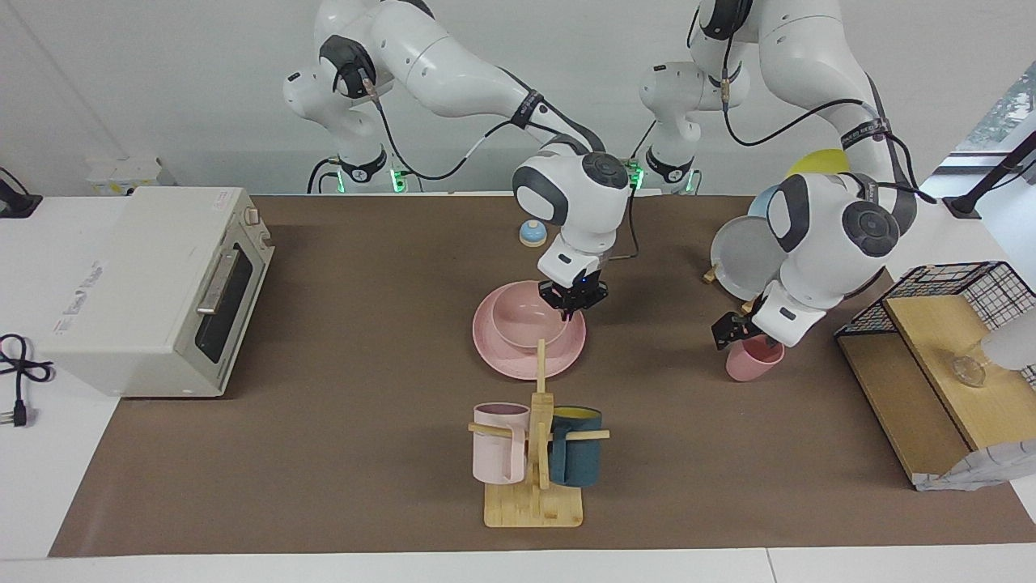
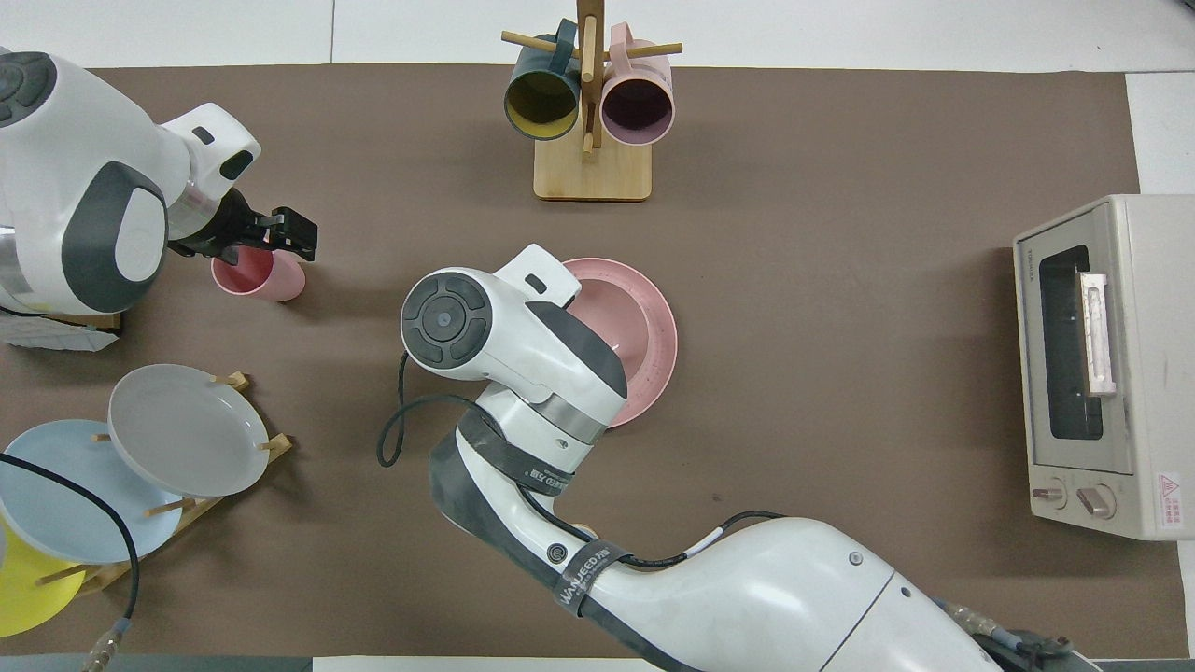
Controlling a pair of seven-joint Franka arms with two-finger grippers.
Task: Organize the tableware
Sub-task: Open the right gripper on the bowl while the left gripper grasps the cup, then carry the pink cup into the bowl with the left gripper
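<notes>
Take the dial as lying flat on the counter (image 1: 324,453), centred on the pink plate (image 1: 502,362), with twelve o'clock pointing away from the robots and nine toward the left arm's end. The step in hand looks like stacking the pink set. The bowl (image 1: 518,321) sits inside the plate, roughly centred. The right gripper (image 1: 573,303) is down at the bowl's rim at about nine o'clock. I cannot tell whether its jaws are clamped on the rim or loose. To finish well, the jaws should part fully before the wrist lifts straight up, so the bowl is not dragged off centre. The cup (image 1: 753,364) stands upright on the counter well out at nine o'clock. The left gripper (image 1: 738,330) hangs at the cup's rim, on the side away from the robots. Its jaws are wide open. A good pick would pinch the cup wall firmly, lift it level, and carry it high enough to pass the bowl's rim before lowering it inside. The right arm would need to be out of the way first. As for containers, the bowl and the cup both look empty. At three o'clock the toaster oven (image 1: 146,283) has its door shut, so its contents are hidden. At twelve o'clock the mug tree (image 2: 590,173) carries a teal mug and a pale pink mug, both empty.
</notes>
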